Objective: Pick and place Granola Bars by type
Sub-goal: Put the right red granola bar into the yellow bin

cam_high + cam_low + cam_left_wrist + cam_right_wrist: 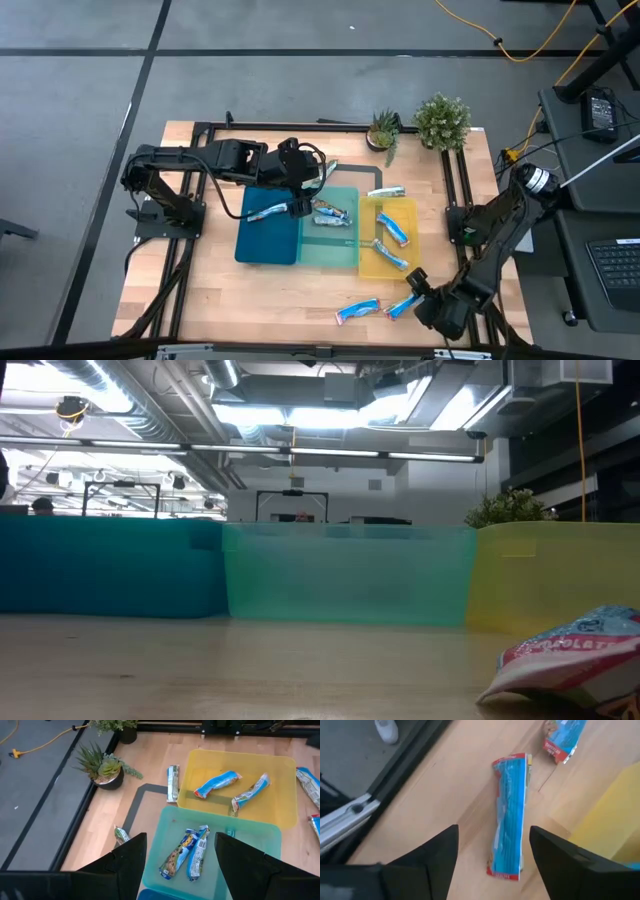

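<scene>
We count Granola Bars in several spots: two in the yellow tray [372, 262], two side by side in the teal tray [343, 250], one blue bar [267, 212] in the dark-blue tray [255, 248], one on the wood just past the yellow tray's far rim [386, 192], and two loose on the table [250, 300] at the near edge. One of these, a blue bar with red ends [509, 815], lies flat between the right gripper [417, 287]'s spread, empty fingers. The left gripper [300, 190] hovers over the dark-blue and teal trays, fingers spread, holding nothing. Two potted plants [442, 120] stand at the far edge.
</scene>
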Tool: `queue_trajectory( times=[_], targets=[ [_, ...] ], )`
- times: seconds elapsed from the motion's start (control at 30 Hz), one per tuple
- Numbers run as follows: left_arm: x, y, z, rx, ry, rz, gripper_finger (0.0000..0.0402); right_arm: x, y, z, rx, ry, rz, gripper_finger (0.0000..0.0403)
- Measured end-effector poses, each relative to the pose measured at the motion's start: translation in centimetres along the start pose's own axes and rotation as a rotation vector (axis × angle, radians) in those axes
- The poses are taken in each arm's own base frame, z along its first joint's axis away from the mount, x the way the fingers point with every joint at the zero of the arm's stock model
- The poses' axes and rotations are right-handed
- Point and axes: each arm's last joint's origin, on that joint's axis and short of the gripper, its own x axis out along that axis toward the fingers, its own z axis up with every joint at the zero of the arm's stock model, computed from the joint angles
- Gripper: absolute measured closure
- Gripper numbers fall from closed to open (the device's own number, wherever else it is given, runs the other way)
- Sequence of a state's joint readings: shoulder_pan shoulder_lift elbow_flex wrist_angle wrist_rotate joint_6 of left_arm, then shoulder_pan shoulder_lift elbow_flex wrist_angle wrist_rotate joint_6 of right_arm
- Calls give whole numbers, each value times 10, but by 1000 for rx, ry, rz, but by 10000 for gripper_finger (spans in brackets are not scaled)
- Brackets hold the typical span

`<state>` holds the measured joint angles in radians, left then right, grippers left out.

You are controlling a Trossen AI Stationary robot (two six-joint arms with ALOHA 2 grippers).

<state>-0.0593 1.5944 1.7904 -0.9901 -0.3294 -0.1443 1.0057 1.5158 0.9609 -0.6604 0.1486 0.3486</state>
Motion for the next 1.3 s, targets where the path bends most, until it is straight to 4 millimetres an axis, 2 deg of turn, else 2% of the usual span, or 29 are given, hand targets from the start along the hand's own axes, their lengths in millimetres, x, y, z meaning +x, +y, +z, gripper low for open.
queue_trajectory(
  times=[0.53, 0.83, 0.93, 1.3],
  targets=[
    [0, -1, 0, -11, -5, -4, 176, 56, -25, -11, 103, 27, -30, 158],
    [0, -2, 1, -11, -14, -7, 176, 68, -26, -12, 140, 63, -29, 165],
    [0, -2, 2, -14, -20, -8, 176, 68, -25, -12, 166, 62, -14, 193],
    [0, -2, 4, -19, -37, -11, 176, 64, -22, -5, 191, 73, 54, 331]
  ],
)
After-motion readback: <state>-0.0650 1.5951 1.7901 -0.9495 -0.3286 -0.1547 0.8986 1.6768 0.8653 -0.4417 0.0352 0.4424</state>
